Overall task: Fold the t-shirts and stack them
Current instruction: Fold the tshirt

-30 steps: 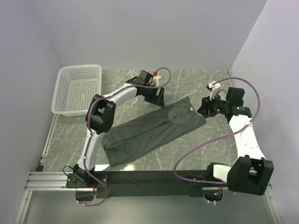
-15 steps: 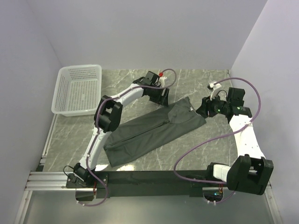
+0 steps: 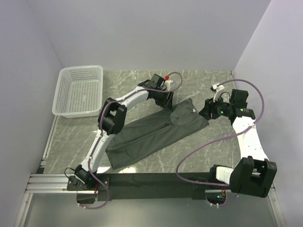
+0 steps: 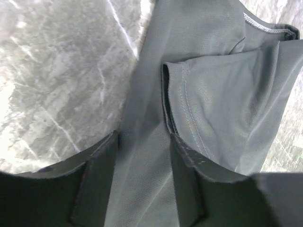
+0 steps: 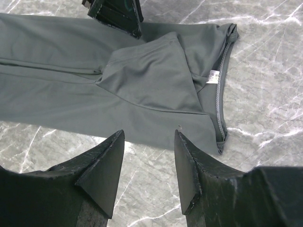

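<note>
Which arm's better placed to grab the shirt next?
Left, probably. The left pincer is open, straddling the t-shirt beside its folded sleeve. The right pincer, also open, sits at the collar-end edge, partly over the marble table.

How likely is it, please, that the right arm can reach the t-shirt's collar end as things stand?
Probably yes: the right end effector hangs open right beside the t-shirt, near its collar, and nothing stands between them.
</note>
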You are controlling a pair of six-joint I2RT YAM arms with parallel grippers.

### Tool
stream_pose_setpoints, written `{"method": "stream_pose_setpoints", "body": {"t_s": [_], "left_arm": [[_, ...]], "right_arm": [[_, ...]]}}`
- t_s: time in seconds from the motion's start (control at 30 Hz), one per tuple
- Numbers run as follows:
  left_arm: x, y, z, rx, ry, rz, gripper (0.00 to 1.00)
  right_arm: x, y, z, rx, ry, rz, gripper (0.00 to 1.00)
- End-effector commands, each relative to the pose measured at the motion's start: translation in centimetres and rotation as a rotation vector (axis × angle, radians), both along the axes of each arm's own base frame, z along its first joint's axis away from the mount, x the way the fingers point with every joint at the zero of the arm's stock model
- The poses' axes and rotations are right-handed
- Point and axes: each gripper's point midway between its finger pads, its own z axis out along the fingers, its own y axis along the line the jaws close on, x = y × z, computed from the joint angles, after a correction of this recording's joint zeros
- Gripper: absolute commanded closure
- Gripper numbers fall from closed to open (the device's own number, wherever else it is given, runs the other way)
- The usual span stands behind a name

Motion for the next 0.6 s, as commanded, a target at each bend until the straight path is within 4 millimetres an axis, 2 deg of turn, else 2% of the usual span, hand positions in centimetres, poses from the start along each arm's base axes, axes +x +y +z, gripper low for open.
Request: {"method": "stream_pose_setpoints", "body": {"t_s": [0.0, 0.17, 0.2, 0.33, 0.47, 0.57], "left_arm": [[-0.8, -0.7, -1.0, 0.009, 0.015, -0.025, 0.48], [0.3, 0.0, -1.9, 0.068, -0.007, 0.033, 0.64], [0.6, 0.2, -2.0, 0.084, -0.018, 0.050, 0.73], [1.5, 0.6, -2.0, 0.107, -0.042, 0.084, 0.89], [3.2, 0.7, -0.9, 0.093, -0.066, 0.155, 0.99], [5.4, 1.5, 0.1, 0.056, -0.065, 0.244, 1.00]], "right_arm": [[0.2, -0.1, 0.2, 0.016, -0.006, -0.003, 0.47], [0.2, -0.1, 0.2, 0.016, -0.009, -0.004, 0.47], [0.2, -0.1, 0.3, 0.018, -0.008, -0.003, 0.47], [0.2, -0.1, 0.2, 0.019, -0.006, -0.005, 0.47], [0.2, -0.3, 0.3, 0.017, -0.009, -0.010, 0.47], [0.2, -0.3, 0.3, 0.017, -0.008, -0.014, 0.47]]}}
